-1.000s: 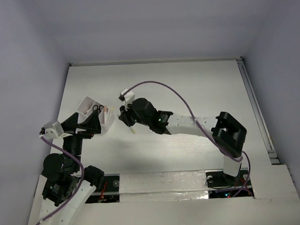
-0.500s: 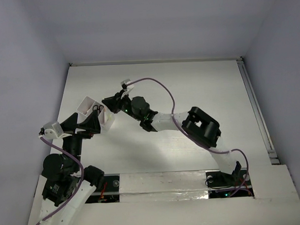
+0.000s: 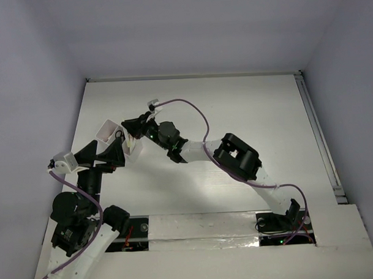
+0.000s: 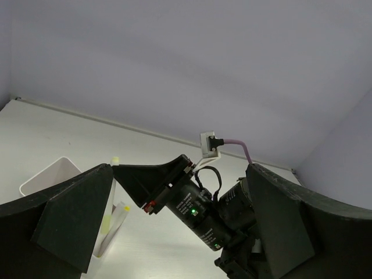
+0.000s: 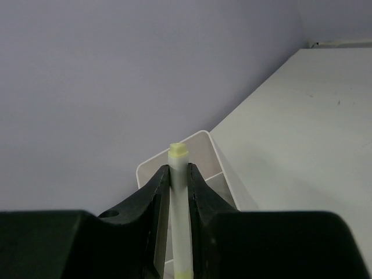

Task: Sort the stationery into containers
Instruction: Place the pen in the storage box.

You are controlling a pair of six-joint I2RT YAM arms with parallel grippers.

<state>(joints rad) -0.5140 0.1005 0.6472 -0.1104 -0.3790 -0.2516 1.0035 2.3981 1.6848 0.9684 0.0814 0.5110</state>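
Observation:
My right gripper (image 3: 132,126) is shut on a thin white pen with a yellow end (image 5: 178,174) and holds it upright over the white box (image 3: 108,131). In the right wrist view the box (image 5: 152,164) lies just behind the pen, and a divider shows inside it. The left wrist view shows the box (image 4: 51,176) with two yellow-ended pens (image 4: 114,218) leaning in it. Black scissor handles (image 3: 119,134) stick out of the box. My left gripper (image 3: 103,154) is open and empty just near-left of the box, and the right gripper (image 4: 152,183) shows between its fingers. No erasers show.
The box stands near the table's left edge (image 3: 81,128), close to the left wall. The right arm (image 3: 236,157) stretches diagonally across the middle of the table, its purple cable (image 3: 195,111) looping above it. A rail (image 3: 318,135) runs along the right edge.
My right gripper has moved left with the pen, from just right of the box to over it. The right arm's elbow has swung left too. The left arm has stayed still.

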